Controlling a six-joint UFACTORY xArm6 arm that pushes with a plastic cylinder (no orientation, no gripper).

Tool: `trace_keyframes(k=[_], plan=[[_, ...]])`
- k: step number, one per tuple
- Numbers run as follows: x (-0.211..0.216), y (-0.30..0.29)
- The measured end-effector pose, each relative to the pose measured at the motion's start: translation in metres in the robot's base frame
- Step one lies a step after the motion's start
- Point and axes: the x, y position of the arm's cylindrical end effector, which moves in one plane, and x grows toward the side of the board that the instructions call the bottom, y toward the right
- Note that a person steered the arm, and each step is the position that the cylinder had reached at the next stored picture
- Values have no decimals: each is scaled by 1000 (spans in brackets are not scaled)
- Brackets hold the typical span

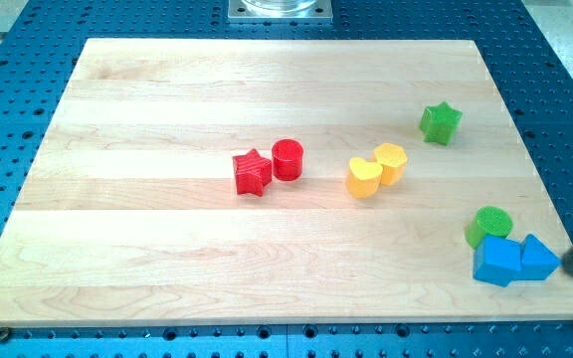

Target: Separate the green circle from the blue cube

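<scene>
Barely begun | green circle (489, 224) touches blue cube (496, 262) at its 12 o'clock, board's 4 o'clock corner | my tip (568, 266), a bare rod with nothing to open or close, sits at 3 o'clock of blue triangle (536, 257) | separation left.

The near right corner of the tabletop (167, 288) is crowded: the green circle (489, 224) touches the blue cube (496, 262), with a blue triangle (537, 259) pressed against the cube's right side and my tip (565, 267) just beside that. The gap toward the right edge is narrow. Left of this cluster the near strip lies open; the yellow pair (376, 170) stands well apart, farther back.
</scene>
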Motion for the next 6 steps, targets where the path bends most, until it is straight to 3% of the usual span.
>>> trace_keyframes(k=[4, 5, 6], plan=[[-49, -96], [-27, -111], [-27, -171]])
